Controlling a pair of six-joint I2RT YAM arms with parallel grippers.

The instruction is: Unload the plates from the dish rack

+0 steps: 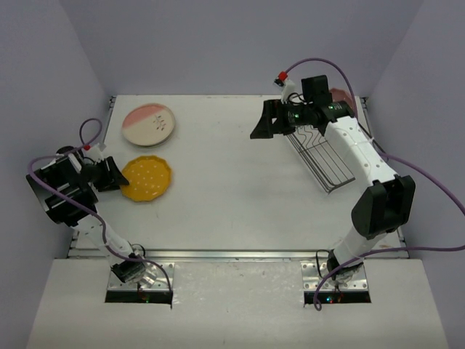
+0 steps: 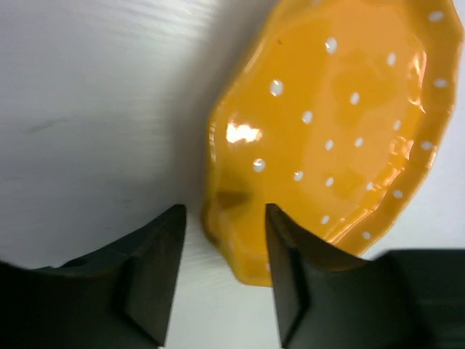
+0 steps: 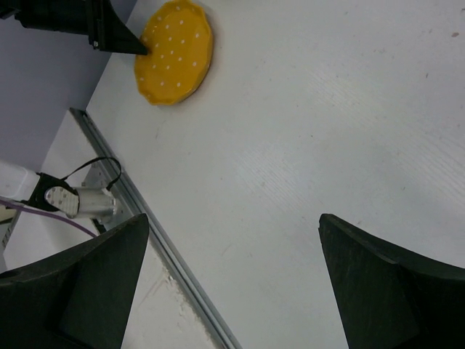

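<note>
A yellow-orange plate with white dots (image 1: 146, 178) lies flat on the table at the left. My left gripper (image 1: 116, 175) is open at its left rim. In the left wrist view the plate (image 2: 334, 123) fills the upper right, and its near rim sits between the tips of my left gripper (image 2: 224, 218). A cream plate with a pink segment (image 1: 149, 125) lies behind it. The dark wire dish rack (image 1: 325, 156) lies at the right under my right arm. A pink plate (image 1: 342, 97) shows behind the wrist. My right gripper (image 1: 266, 121) is wide open and empty above the table.
The right wrist view shows my right gripper (image 3: 231, 222) over bare table, the yellow plate (image 3: 174, 51) far off, and the table's metal front edge (image 3: 167, 247). Purple walls enclose the table on three sides.
</note>
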